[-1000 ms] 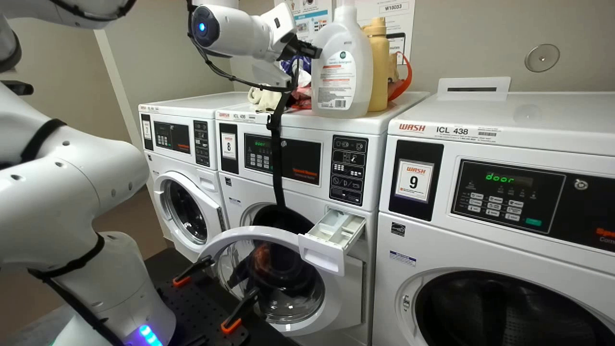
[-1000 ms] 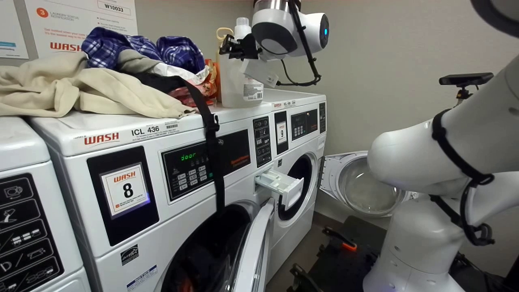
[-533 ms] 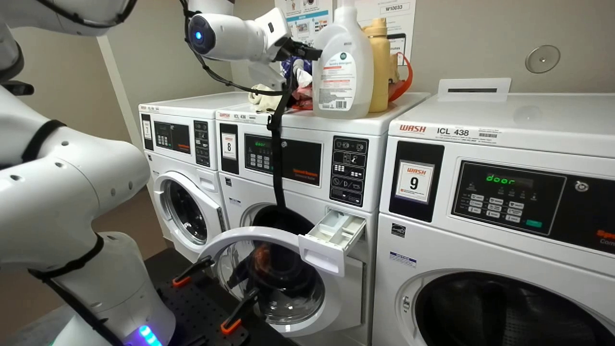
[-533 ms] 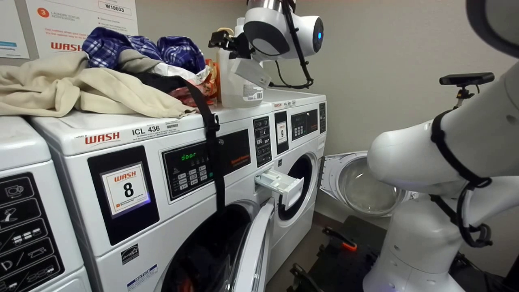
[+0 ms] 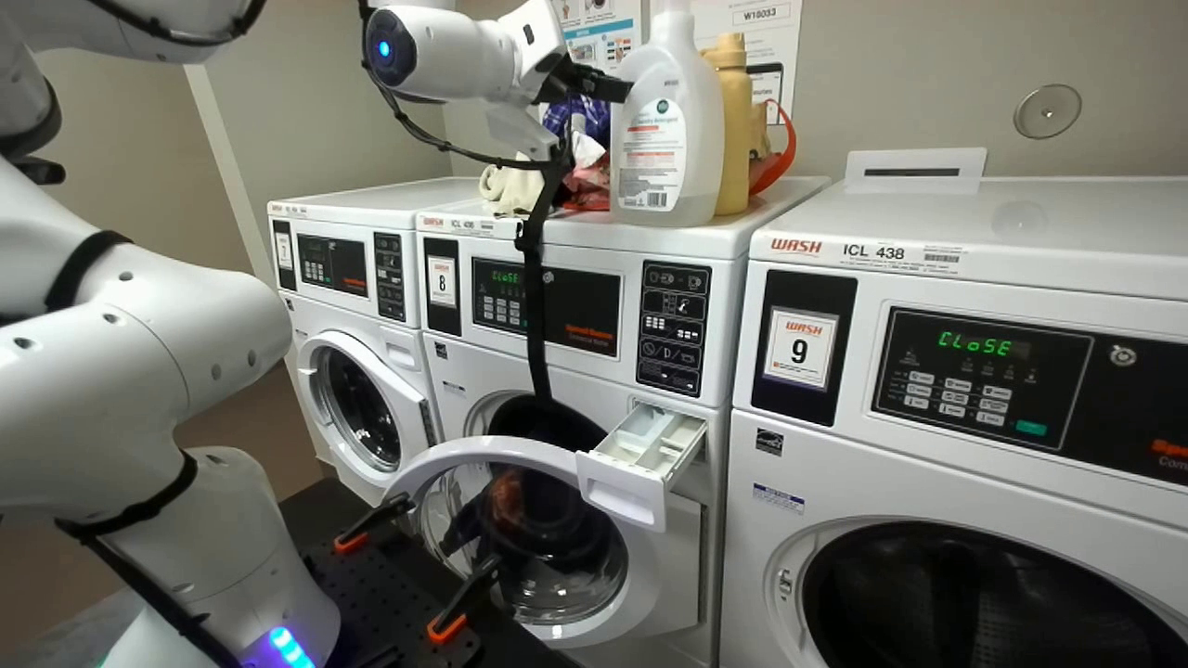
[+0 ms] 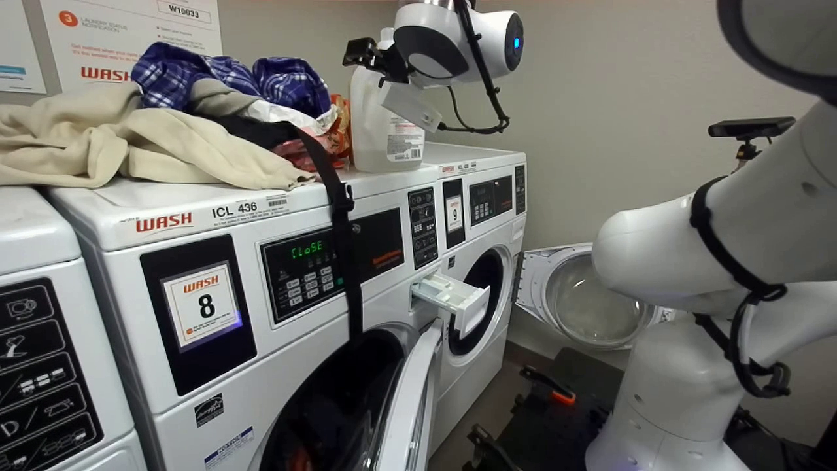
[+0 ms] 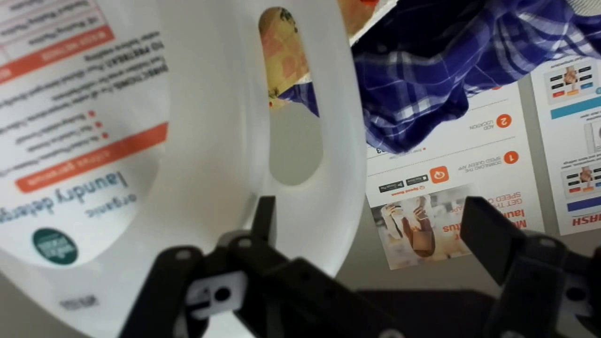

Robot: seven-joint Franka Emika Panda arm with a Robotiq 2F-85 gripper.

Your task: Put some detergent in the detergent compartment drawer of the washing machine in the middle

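Observation:
The detergent (image 5: 691,148), a large translucent jug with a handle, stands upright on top of the washing machine in the middle (image 5: 575,376), near its front edge. My gripper (image 5: 624,90) is open beside the jug's upper part. In the wrist view, the jug (image 7: 206,117) fills the left. One finger (image 7: 265,220) overlaps the lower end of its handle, the other (image 7: 488,234) is out past the handle's outer edge; whether either touches, I cannot tell. The detergent compartment drawer (image 5: 620,494) is pulled out, its sections visible; it shows in an exterior view (image 6: 472,309) too.
A tan-orange bottle (image 5: 733,130) stands right behind the jug. Clothes (image 6: 229,98) lie piled on the same washer, and a black strap (image 5: 535,306) hangs down its front. Its round door (image 5: 455,452) is swung open below the drawer. Washer 9 (image 5: 752,464) stands alongside.
The gripper has opened, and the arm dipped slightly, then rose again. The jug has shifted and turned a little. The washer displays now read "close" instead of "door".

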